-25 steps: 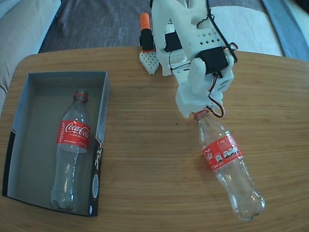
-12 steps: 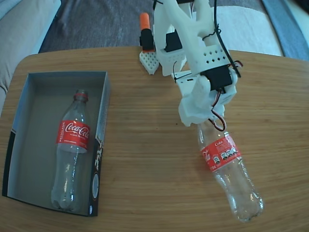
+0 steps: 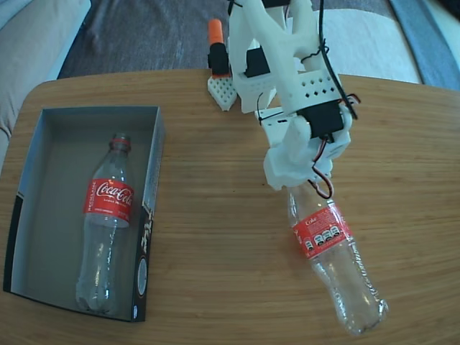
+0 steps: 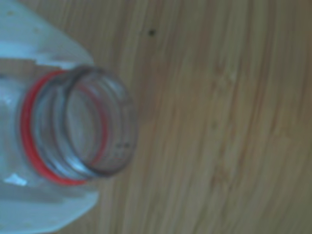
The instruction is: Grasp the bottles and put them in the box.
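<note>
A shallow box with a grey inside and black outer sides is seen at the left of the wooden worktop in the fixed view. One clear bottle with a red label is laid flat inside it, along the box's right wall, with its open neck towards the far end.

The second bottle is found on the right half of the worktop, well apart from the box, lying aslant with its base towards the near right corner and its neck pointing up towards the white arm. The neck end is covered by the gripper, which is closing around it; in the wrist view the open mouth with its red ring is seen between the white fingers, with the wood grain of the worktop beyond. Whether the neck is lifted off the worktop cannot be told.

Behind the arm, at the far edge of the worktop, a small white perforated block with an orange and black part is seen.
</note>
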{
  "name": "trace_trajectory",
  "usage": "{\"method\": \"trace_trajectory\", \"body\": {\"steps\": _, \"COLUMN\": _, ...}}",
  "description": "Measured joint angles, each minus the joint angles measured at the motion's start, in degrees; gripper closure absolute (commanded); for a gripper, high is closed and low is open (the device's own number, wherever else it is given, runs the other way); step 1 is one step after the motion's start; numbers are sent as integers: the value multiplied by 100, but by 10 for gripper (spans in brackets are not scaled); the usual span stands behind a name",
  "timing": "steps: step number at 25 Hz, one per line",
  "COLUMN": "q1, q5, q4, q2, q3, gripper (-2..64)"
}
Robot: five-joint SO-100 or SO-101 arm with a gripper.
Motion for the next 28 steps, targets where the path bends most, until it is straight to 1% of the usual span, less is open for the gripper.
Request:
{"method": "trace_trajectory", "body": {"steps": 3, "q1": 88, "q5": 18, "q4": 9, "q2": 0, "q3": -9, "gripper": 606}}
{"method": "trace_trajectory", "body": {"steps": 4, "q1": 123, "q5": 9, "q4": -9, "q2": 0, "q3": -9, "gripper": 622}}
{"method": "trace_trajectory", "body": {"steps": 12, "q1": 686, "q5": -9, "q4": -9, "q2": 0, "q3": -9, "gripper": 618}}
{"method": "trace_trajectory", "body": {"steps": 14, "q1": 896, "q5": 0, "q4": 44, "q2": 0, "q3": -141, "gripper": 618}}
{"method": "trace_trajectory", "body": {"steps": 19, "q1": 1573, "q5": -26, "q4": 114, "q2": 0, "q3": -853, "gripper": 618}}
{"method": "trace_trajectory", "body": {"steps": 24, "q1": 2145, "q5": -26, "q4": 668, "q2": -9, "q3": -2013, "gripper": 618}}
{"method": "trace_trajectory", "body": {"steps": 28, "q1": 2558, "q5": -53, "q4": 800, "q2": -9, "q3": -2716, "gripper": 618}}
